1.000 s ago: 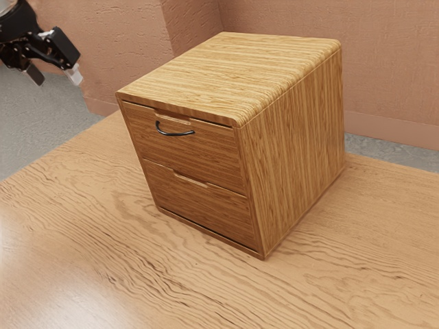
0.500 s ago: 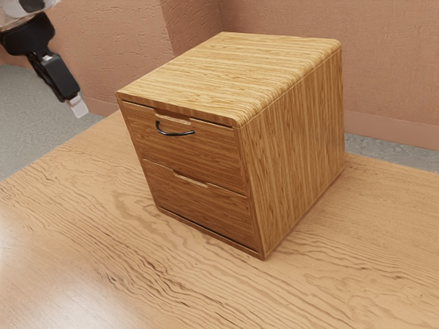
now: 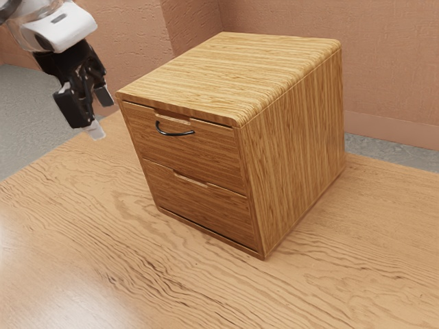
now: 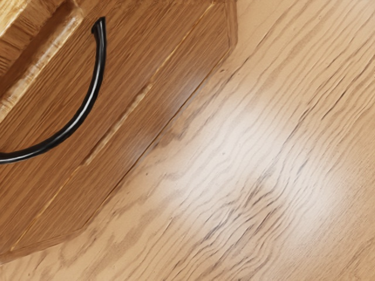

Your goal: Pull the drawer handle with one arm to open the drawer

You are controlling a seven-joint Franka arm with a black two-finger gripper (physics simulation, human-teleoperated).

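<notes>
Near the handle (image 4: 94, 88), end effector (image 3: 101, 115) hangs, fingers (image 3: 74, 108) apart

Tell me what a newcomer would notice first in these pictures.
A striped wooden cabinet stands in the middle of the table. Its shut upper drawer bears a curved black handle. The open end effector hangs off the cabinet's front corner on the exterior view's left, not touching it.

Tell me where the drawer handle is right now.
The black handle is on the top drawer front, toward the exterior view's left, with the gripper apart further left.
</notes>
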